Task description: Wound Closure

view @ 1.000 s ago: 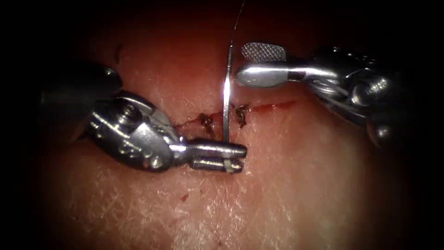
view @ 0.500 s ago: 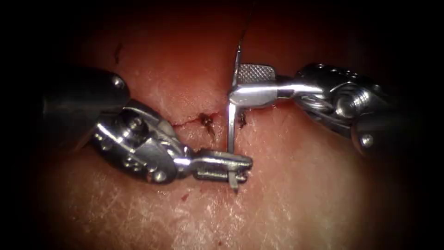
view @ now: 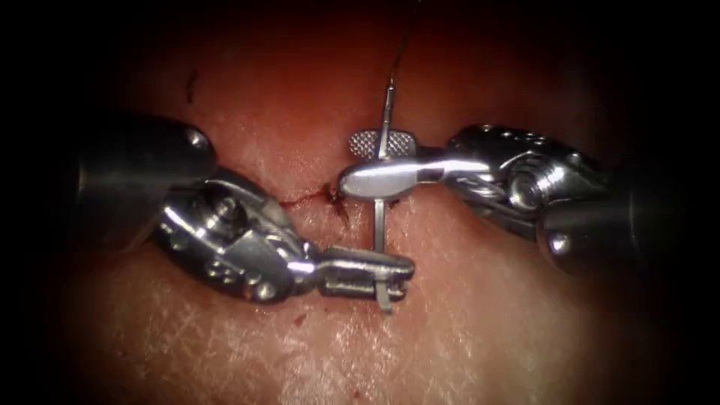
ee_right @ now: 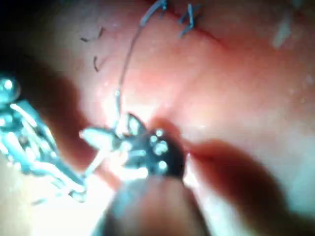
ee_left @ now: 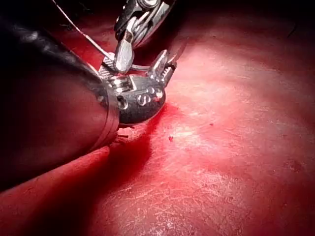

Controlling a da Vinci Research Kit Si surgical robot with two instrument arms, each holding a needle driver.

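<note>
My left pincer (view: 386, 276) is closed on the needle (view: 381, 225) near its tip, low over the tissue (view: 480, 315). The needle stands free of the tissue, just in front of the cut (view: 304, 199). Farther back, my right pincer (view: 379, 161) is open around the needle's tail half (not clamping it, I judge). Beyond it, the thread (view: 401, 45) runs away. If my left grip loosens, the needle may twist or drop.

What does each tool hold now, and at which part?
The left tool grips the needle near its tip end. The right tool has its jaws around the needle near the thread end, still open, so it holds nothing.
</note>
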